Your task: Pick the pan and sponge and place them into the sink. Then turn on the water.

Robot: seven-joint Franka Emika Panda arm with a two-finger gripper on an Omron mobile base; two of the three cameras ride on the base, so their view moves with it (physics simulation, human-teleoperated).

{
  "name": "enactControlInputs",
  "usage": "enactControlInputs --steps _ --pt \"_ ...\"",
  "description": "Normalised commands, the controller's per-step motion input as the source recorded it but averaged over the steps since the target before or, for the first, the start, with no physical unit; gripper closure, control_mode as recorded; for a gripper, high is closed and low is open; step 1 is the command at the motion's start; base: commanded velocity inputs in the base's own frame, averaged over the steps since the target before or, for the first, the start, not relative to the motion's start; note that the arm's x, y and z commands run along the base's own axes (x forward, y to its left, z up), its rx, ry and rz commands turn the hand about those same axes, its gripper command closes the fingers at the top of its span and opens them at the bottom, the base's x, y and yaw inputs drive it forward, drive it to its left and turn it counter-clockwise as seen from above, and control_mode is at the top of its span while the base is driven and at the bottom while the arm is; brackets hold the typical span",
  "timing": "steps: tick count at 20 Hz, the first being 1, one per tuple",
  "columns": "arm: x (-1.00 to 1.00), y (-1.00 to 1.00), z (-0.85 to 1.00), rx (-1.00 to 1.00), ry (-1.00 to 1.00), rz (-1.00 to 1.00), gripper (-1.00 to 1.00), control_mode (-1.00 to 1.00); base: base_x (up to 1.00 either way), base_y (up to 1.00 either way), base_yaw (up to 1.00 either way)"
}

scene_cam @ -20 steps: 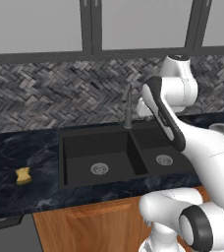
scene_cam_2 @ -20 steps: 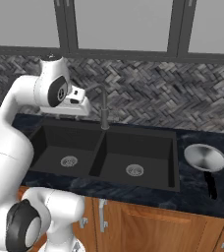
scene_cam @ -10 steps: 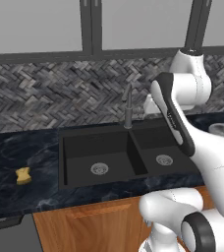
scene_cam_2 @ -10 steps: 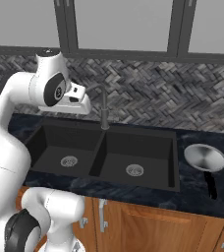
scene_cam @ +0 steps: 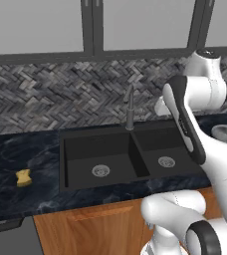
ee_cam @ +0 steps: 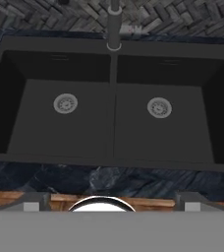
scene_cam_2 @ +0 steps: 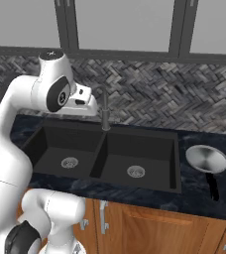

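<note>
right of the black double-basin sink [scene_cam_2: 105,154] sits the shiny grey pan [scene_cam_2: 206,158]; pincer [ee_cam: 112,205] spread open.

- Sink [scene_cam_2: 149,186]: black, recessed, two basins, a round silver drain in each
- Faucet [scene_cam_2: 105,110]: slim grey metal, upright behind the basin divider
- Pan [scene_cam_2: 206,158]: round grey metal, on the dark counter [scene_cam_2: 204,198] right of the sink, black handle toward the front edge
- Backsplash [scene_cam_2: 184,106]: grey herringbone tile

Sink [scene_cam: 99,149] matt black; pan [scene_cam_2: 206,158] shiny grey metal; counter [scene_cam: 16,154] glossy dark marbled stone; sponge [scene_cam: 23,178] yellow, porous-looking.
</note>
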Motion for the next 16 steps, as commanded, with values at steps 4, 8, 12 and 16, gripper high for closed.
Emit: enactControlInputs --steps 4,8,12,16 --pt "-0.17 -0.35 0.16 -0.02 0.0 0.03 -1.0 -1.0 0.0 0.0 0.0" --pt "-0.13 -0.38 0.08 -0.02 -0.01 0.04 -1.0 -1.0 0.0 0.0 0.0" --pt "-0.13 -0.39 0.01 -0.01 0.0 0.05 -1.0 -1.0 0.0 0.0 0.0" --pt "-0.1 -0.42 -0.04 0.0 0.0 0.03 -1.0 -1.0 0.0 0.0 0.0"
